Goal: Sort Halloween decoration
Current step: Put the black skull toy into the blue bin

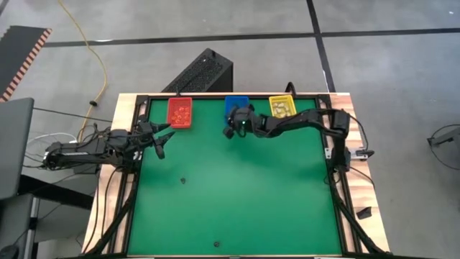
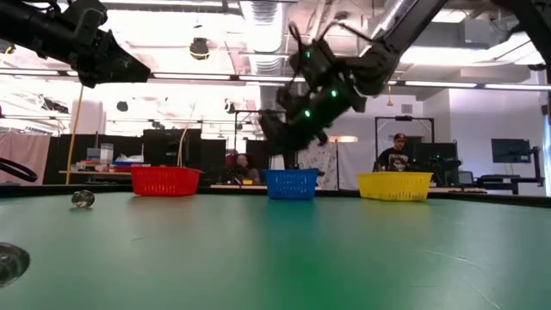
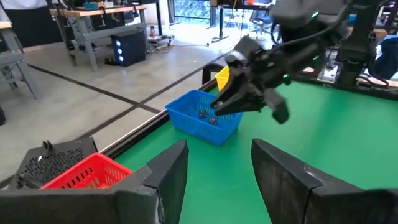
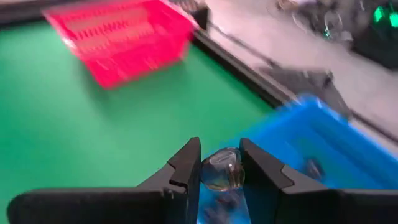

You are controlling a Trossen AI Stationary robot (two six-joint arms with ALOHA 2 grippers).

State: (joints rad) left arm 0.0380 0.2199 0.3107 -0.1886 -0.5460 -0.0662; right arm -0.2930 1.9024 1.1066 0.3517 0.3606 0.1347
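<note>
My right gripper (image 4: 221, 165) is shut on a small dark, roundish trinket (image 4: 219, 169), one piece of the Halloween decoration. It hangs in the air by the near rim of the blue bin (image 1: 235, 104), which also shows in the left wrist view (image 3: 202, 115) with a few dark trinkets inside. Loose trinkets lie on the green mat (image 1: 182, 180) (image 1: 217, 244). My left gripper (image 3: 217, 168) waits open and level at the table's left side, near the red bin (image 1: 180, 112). My right gripper pinches the trinket's two sides (image 4: 208, 169) between its two fingertips. The fingers slant down toward the table's left side. The trinket is lifted clear of the mat, above the blue bin's near edge.
The red, blue and yellow (image 1: 282, 107) bins stand in a row along the far edge. The red one holds orange pieces and the yellow one pale pieces. Black frame rails border the mat (image 1: 237, 194). People show in the room beyond the table (image 2: 398, 155).
</note>
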